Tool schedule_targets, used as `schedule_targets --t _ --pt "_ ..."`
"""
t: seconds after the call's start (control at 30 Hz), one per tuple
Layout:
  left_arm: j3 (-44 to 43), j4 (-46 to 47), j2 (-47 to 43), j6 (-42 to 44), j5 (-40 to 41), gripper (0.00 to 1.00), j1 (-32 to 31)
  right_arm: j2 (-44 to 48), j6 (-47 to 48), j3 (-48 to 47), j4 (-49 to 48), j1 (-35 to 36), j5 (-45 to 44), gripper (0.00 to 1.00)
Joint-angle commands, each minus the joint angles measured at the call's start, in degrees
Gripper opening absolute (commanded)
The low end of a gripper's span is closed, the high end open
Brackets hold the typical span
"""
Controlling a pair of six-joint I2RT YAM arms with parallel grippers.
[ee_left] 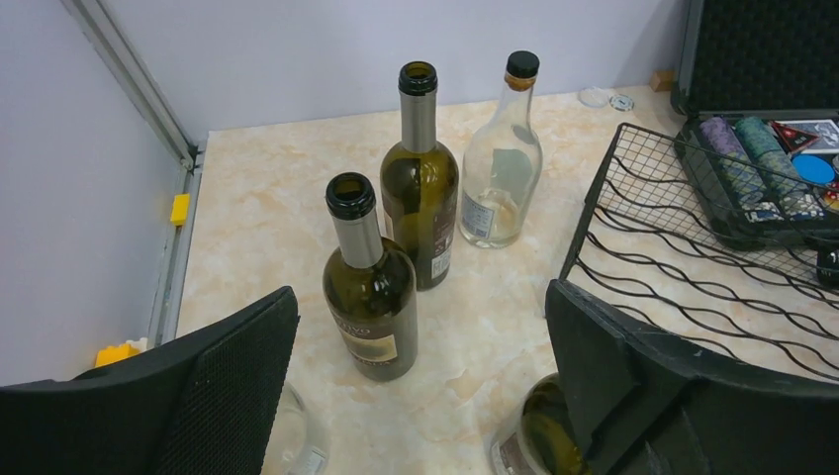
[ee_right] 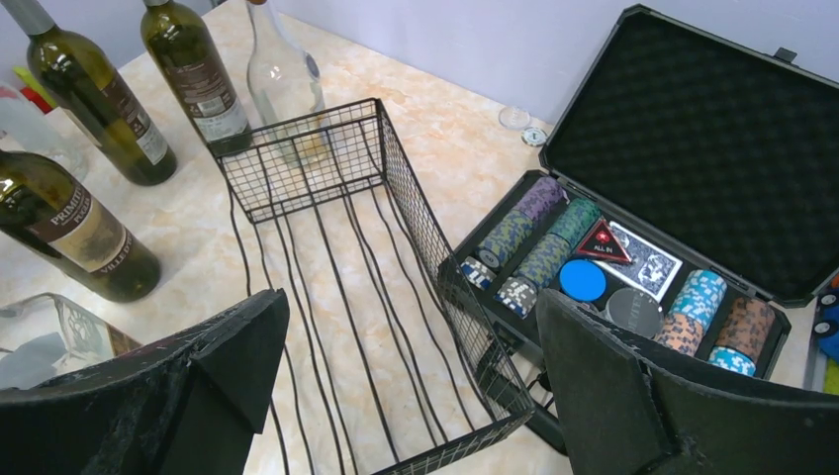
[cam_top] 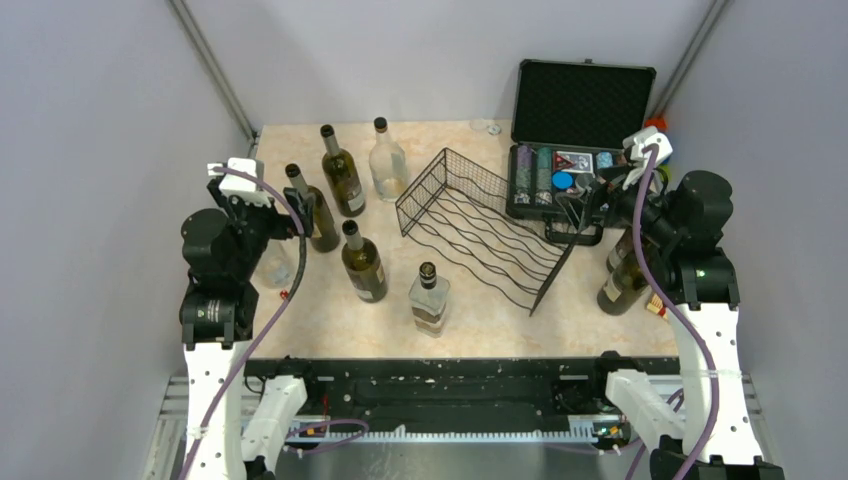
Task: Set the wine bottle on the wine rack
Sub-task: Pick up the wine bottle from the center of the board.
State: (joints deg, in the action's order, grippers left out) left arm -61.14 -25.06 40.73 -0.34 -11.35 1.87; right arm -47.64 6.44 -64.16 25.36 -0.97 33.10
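left hand (ee_left: pixel 420 290) spread, empty | right hand (ee_right: pixel 413 297) spread, empty, near wine rack (cam_top: pixel 480 225) | risk: toppling neighbouring bottles (ee_left: pixel 420 188) while grasping wine bottle (ee_left: pixel 368 307)

left gripper (ee_left: pixel 420 297): jaws wide apart, at 7 and 5 o'clock;
near green wine bottle (ee_left: pixel 371 287): upright, uncorked, centre;
far green wine bottle (ee_left: pixel 420 188): upright, 12 o'clock;
clear bottle (ee_left: pixel 502 168): black-capped, 1 o'clock;
wine rack (ee_left: pixel 693 287): 3 o'clock;
poker-chip case (ee_left: pixel 762 168): 2 o'clock

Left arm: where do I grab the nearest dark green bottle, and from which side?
I'd grip the dark green bottle across its straight body below the shoulder, coming level from the near side, where the open left gripper faces it. It stands upright; a second bottle crowds its far side.
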Motion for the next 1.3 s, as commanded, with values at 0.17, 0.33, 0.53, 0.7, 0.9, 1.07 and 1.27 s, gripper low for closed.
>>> schedule_targets --t 0.17,0.33,0.53,0.7,0.9,1.07,1.27 --pt "-1.22 -3.18 -0.32 5.33 -6.34 0.99 0.28 0.51 1.12 -0.26 -1.29 -0.17 1.64 0.99" --pt "-0.23 -4.72 -1.41 7.81 -12.60 0.99 0.31 0.60 1.49 0.16 -1.54 -0.17 3.00 0.99" --pt "-0.66 -5.46 -1.77 6.99 -13.27 0.99 0.32 0.52 2.59 0.41 -1.17 -0.17 7.16 0.99" --pt "-2.16 -8.60 -0.79 6.87 -14.96 0.95 0.17 0.18 2.61 1.39 -1.78 -0.17 8.80 0.99" --pt "-3.81 -13.79 2.37 5.84 -23.29 0.93 0.16 -0.44 3.05 4.15 -3.55 -0.16 12.35 0.99" --pt "-3.92 -14.58 4.64 4.23 -27.53 0.89 -0.72 -0.70 3.04 5.86 -4.44 -0.17 13.30 0.99" --pt "-2.22 -11.48 7.14 5.27 -26.25 0.87 -3.79 -1.13 3.16 6.88 -4.84 -0.17 13.78 0.99"
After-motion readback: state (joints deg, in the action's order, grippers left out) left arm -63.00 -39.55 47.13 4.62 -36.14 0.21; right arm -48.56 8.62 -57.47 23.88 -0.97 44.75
